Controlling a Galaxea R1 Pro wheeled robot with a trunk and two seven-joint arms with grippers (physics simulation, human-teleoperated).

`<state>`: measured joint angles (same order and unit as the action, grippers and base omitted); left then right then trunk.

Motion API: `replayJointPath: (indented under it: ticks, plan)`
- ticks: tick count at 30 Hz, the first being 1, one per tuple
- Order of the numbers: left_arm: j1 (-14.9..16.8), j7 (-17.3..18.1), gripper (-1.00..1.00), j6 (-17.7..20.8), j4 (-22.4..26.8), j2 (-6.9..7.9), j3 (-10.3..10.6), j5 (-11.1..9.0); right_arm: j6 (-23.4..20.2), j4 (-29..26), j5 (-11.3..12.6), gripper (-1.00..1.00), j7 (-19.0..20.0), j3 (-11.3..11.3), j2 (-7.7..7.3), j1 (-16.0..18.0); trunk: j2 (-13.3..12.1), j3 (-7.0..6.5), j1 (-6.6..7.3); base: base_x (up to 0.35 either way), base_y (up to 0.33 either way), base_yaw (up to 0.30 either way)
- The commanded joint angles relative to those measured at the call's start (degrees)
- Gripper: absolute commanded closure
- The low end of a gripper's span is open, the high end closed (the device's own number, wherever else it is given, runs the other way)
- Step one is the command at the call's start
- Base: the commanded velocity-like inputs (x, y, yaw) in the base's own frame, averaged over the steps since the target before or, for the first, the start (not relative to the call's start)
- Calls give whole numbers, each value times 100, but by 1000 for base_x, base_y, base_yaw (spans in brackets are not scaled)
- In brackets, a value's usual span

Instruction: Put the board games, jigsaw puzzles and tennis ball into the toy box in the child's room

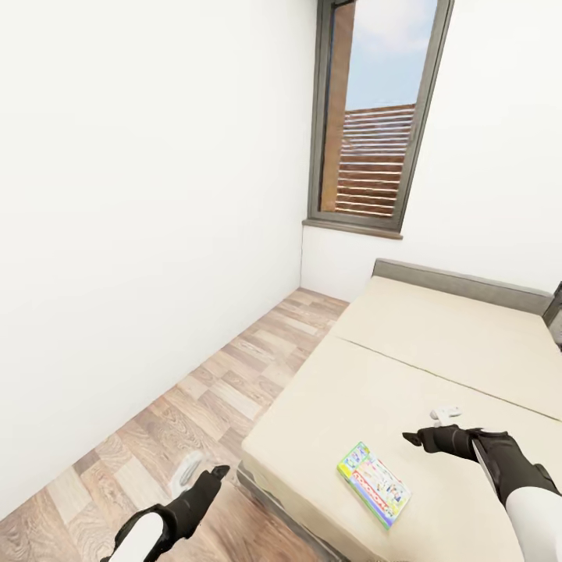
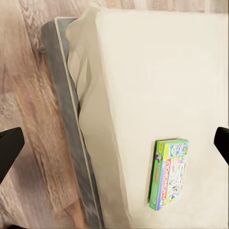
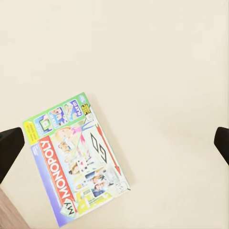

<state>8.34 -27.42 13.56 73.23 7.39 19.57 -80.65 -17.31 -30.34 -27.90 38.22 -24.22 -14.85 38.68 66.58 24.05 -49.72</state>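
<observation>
While the right gripper hovers over the bed, fingers spread wide and holding nothing, a board game printed "My Monopoly" lies flat on the beige mattress near its foot corner, just beside that gripper but apart from it; the left gripper hangs over the wood floor beside the bed, fingers likewise apart.

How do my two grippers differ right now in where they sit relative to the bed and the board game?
The right gripper hangs over the bed's mattress, just beyond the board game; the left gripper hangs over the wood floor, off the bed's near corner. The right one is nearer the game. Both are open and hold nothing.
</observation>
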Motion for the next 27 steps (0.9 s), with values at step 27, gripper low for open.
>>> replayJointPath:
  ticks: [27]
  plan:
    - [-277, 580, -100, -159, -301, 340, 24, -483, 10, -16, -113, -100, 37, -36, 14, -9, 86, 43, -45, 0, -137, 41]
